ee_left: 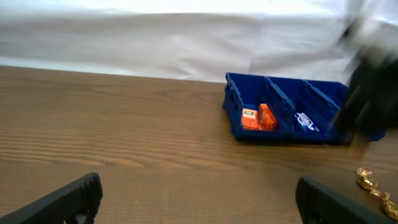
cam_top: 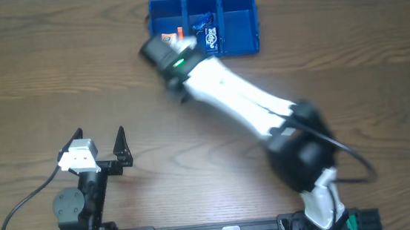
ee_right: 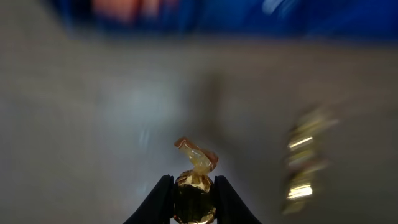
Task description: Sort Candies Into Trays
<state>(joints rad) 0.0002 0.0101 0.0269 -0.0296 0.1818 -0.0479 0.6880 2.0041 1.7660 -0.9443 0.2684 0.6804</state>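
Gold-wrapped candy (ee_right: pixel 196 163) sits clamped inside the right gripper (ee_right: pixel 193 185).

Surface: brown wood-grain tabletop (cam_top: pixel 52 69), matte, with darker streaks running along its length.
Backdrop: plain white sheet-like wall (ee_left: pixel 124 43), rising just behind the tabletop's far edge, with a faint vertical crease.
Light: bright and even, strongest on the wall above the tabletop.

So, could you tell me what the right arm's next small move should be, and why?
Probably carry the gold candy, pinched in the right fingers, over the tray's empty end compartment: the other two already hold orange candies and a blue candy.
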